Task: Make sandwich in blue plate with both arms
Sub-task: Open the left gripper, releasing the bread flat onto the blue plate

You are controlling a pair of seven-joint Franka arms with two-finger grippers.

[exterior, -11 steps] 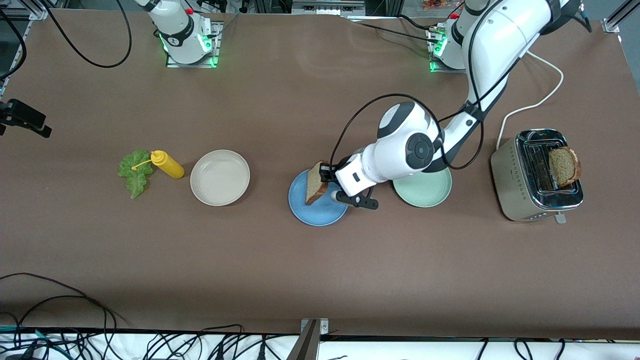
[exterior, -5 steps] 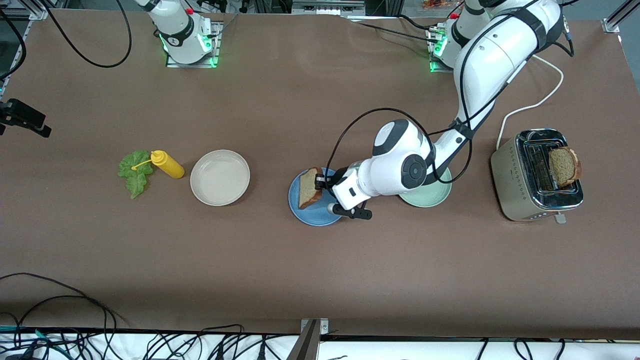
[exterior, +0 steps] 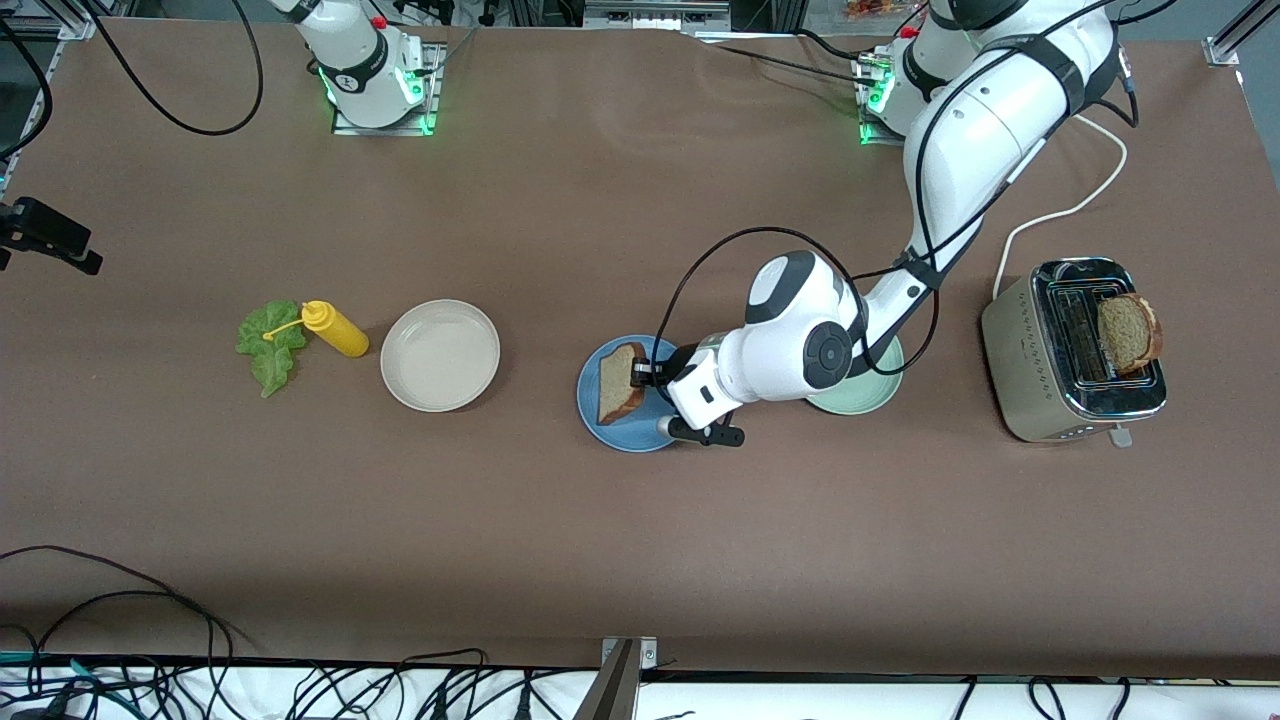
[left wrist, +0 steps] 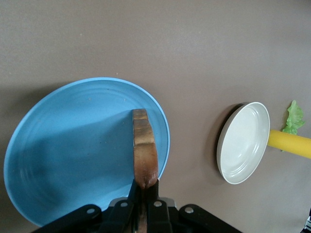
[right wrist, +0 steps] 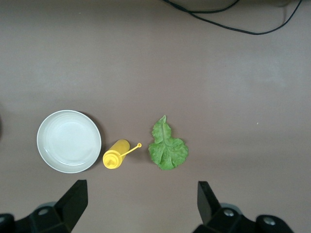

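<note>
1. Left gripper (exterior: 643, 378) clenches a brown bread slice (exterior: 620, 382) with darker crust, tilted on edge over the blue plate (exterior: 610, 430) mid-table.
2. Right gripper (right wrist: 141, 199), released, waits above the lettuce leaf (right wrist: 167, 145).

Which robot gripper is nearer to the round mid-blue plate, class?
Left. The left gripper is right over the round mid-blue plate, shut on a brown bread slice. The right gripper hangs open high above the green lettuce leaf and yellow squeeze bottle.

A beige-white plate (right wrist: 69, 141), yellow bottle (right wrist: 115, 156) and lettuce leaf (right wrist: 167, 146) lie in a row.
</note>
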